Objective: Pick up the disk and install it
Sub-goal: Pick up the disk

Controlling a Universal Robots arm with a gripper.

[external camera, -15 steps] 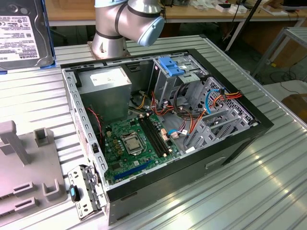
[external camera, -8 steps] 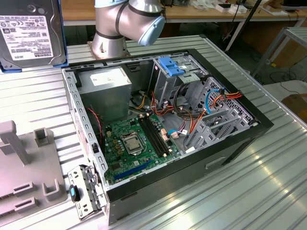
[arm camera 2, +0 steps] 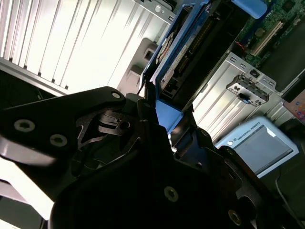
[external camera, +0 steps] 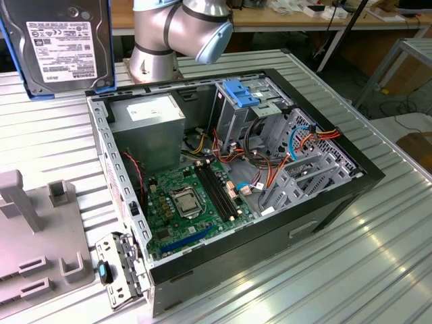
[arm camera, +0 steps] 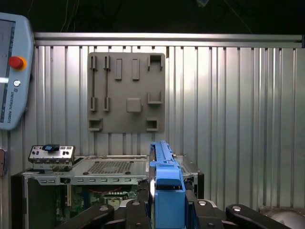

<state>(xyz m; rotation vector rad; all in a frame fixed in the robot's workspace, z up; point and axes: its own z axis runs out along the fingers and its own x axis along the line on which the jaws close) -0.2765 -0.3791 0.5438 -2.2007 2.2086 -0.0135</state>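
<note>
The disk (external camera: 67,47) hangs in the air at the exterior view's upper left, its white barcode label facing the camera and blue rails along its edges. It is above the ribbed table, to the left of the open computer case (external camera: 351,177). In both wrist views my gripper (arm camera 2: 164,119) (arm camera: 167,210) is shut on the disk (arm camera 2: 186,62) at its blue end. There the disk (arm camera: 164,171) is seen edge-on between the black fingers (arm camera: 138,212). The blue drive-bay latch (external camera: 241,92) sits at the case's far corner.
Inside the case are a grey power-supply box (external camera: 148,121), a green motherboard (external camera: 185,202) and loose cables (external camera: 270,169). A grey fixture plate (external camera: 34,236) lies at the exterior view's left. The arm's base (external camera: 175,34) stands behind the case. A teach pendant (arm camera: 12,71) lies on the table.
</note>
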